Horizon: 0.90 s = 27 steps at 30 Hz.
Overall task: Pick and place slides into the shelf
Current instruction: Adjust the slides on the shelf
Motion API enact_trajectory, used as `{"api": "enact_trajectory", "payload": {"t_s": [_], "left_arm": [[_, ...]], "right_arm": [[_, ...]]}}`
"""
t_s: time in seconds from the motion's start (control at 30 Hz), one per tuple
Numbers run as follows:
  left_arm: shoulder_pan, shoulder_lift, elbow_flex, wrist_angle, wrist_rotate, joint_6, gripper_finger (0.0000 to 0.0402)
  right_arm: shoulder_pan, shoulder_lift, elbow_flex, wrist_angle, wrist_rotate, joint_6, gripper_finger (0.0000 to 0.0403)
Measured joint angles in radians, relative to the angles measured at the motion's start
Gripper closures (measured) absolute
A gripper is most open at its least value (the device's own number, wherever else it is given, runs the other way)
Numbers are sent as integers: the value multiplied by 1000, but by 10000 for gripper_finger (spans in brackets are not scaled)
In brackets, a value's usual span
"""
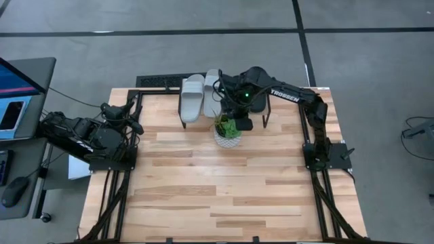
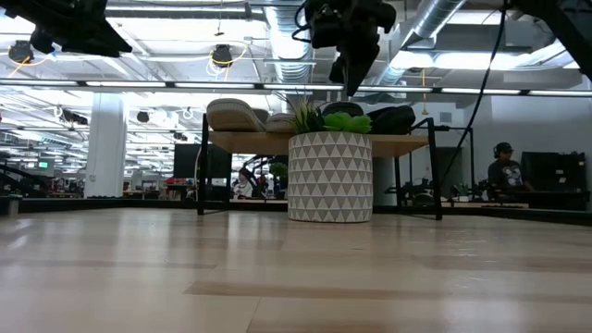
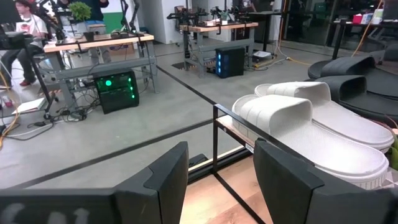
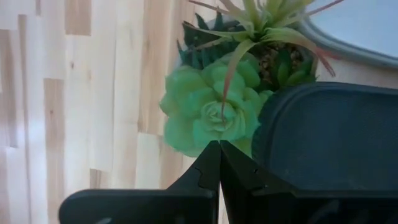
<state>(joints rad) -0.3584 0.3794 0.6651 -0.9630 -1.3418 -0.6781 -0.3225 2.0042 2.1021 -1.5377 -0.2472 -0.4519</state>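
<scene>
The shelf (image 2: 250, 141) stands at the table's far middle. Two light grey slides (image 1: 192, 98) (image 1: 211, 88) lie side by side on its plank, soles down; they also show in the left wrist view (image 3: 311, 124). Two black slides (image 3: 345, 74) lie beside them toward the right, mostly hidden under my right arm in the high view. My right gripper (image 1: 243, 123) is shut and empty. It hangs in the air in front of the shelf, over a potted plant (image 4: 214, 115), with a black slide's heel end close beside it. My left gripper (image 3: 217, 180) is open and empty at the table's left edge.
The white patterned pot (image 2: 330, 176) with the green plant stands on the table just in front of the shelf's middle. The shelf's thin black legs (image 2: 200, 180) stand at its ends. A desk with a monitor (image 1: 17, 78) is beyond the table's left edge.
</scene>
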Motion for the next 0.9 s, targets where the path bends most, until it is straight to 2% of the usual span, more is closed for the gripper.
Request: {"api": "enact_trajectory", "payload": {"t_s": [0.9], "left_arm": [[0, 0, 0, 2, 1, 0, 230]], "right_arm": [[-14, 14, 0, 1, 186, 8, 403]]}}
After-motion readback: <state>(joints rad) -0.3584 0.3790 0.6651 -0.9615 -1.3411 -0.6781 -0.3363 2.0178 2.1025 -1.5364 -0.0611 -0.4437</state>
